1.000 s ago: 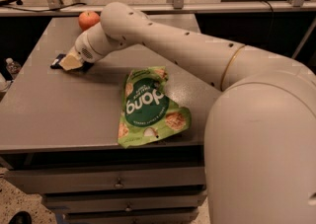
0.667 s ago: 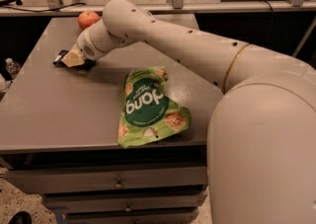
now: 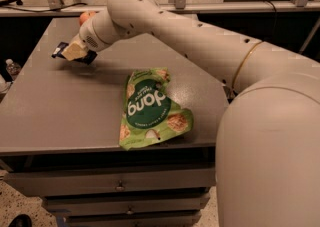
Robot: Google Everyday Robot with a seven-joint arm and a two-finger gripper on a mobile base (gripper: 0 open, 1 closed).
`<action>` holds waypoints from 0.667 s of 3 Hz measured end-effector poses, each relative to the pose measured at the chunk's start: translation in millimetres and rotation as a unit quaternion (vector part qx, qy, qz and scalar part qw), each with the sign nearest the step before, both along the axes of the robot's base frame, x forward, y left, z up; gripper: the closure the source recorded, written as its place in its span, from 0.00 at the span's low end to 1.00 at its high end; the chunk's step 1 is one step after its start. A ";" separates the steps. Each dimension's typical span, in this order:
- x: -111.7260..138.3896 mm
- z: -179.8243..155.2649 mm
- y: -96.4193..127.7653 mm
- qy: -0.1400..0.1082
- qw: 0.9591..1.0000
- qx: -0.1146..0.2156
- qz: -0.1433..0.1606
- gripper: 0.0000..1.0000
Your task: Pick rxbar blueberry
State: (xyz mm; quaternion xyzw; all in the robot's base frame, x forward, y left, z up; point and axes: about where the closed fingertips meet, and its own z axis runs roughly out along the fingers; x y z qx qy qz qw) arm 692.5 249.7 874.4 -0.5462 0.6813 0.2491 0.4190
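My pincer [image 3: 74, 51] sits at ten o'clock in the camera view, clamped on the bar [image 3: 59, 49]. The dark wrapper pokes out on either side of it, low over the worktop [image 3: 50, 111]. A green bag [image 3: 150, 111] lies near centre, at five o'clock from the pincer. An apple [image 3: 84, 17] peeks out behind the arm at eleven.

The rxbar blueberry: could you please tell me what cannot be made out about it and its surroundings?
Camera view:
rxbar blueberry: mostly covered by the end effector, at the table's far left; lettering too small.
apple: largely hidden behind the arm.
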 end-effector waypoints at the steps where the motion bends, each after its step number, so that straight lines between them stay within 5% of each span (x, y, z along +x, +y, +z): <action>1: 3.1 25.6 -16.8 -0.014 1.000 0.012 -0.004 1.00; 2: 3.0 25.6 -16.8 -0.014 1.000 0.012 -0.004 1.00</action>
